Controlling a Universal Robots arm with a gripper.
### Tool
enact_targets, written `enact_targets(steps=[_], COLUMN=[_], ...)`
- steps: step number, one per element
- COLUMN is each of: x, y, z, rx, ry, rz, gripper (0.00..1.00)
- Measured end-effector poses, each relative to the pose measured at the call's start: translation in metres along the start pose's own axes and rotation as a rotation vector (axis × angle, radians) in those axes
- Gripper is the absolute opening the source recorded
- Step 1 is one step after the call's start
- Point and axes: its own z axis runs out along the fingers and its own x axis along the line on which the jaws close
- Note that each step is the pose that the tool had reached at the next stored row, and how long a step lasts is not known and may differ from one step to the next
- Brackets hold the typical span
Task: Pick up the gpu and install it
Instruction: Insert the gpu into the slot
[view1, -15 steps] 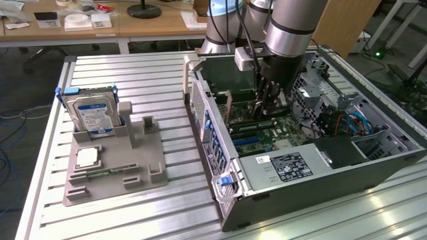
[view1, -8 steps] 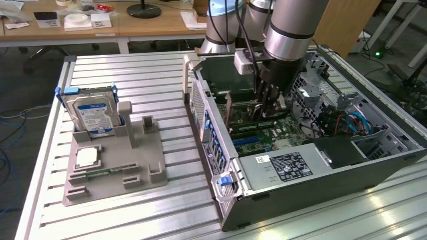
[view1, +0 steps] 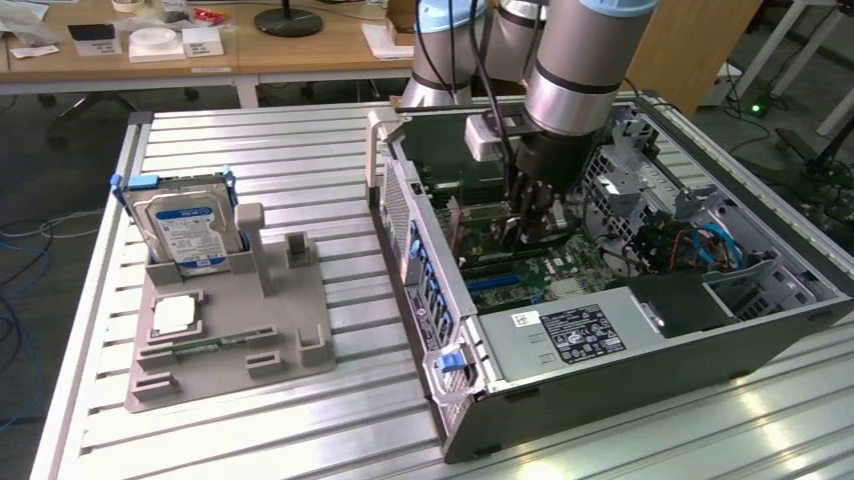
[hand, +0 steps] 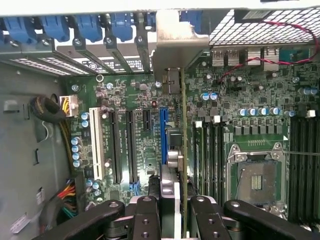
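My gripper (view1: 534, 225) reaches down into the open computer case (view1: 441, 330), shut on the gpu (view1: 481, 225). In the wrist view the gpu (hand: 174, 150) stands edge-on between the two black fingers (hand: 145, 215), directly over the green motherboard (hand: 250, 100). Its silver bracket (hand: 175, 47) lies against the row of rear slot covers. The card's lower edge runs right beside the blue expansion slot (hand: 163, 130). Whether it is seated in a slot I cannot tell.
A grey holder (view1: 227, 330) on the exterior view's left carries a silver hard drive (view1: 187, 230) and a small CPU chip (view1: 174, 315). Inside the case are the power supply (view1: 574, 335), the CPU socket (hand: 255, 175) and cable bundles (hand: 52, 107).
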Motion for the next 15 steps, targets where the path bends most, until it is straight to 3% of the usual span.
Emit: enact_targets(steps=[8,15], x=[0.001,0.001], y=[0.0003,0.0006], z=[0.0121,0.0136], rx=[-0.0036,-0.0038], ry=[0.0003,0.0003], rz=[0.000,0.000], gripper=[0.28,0.28])
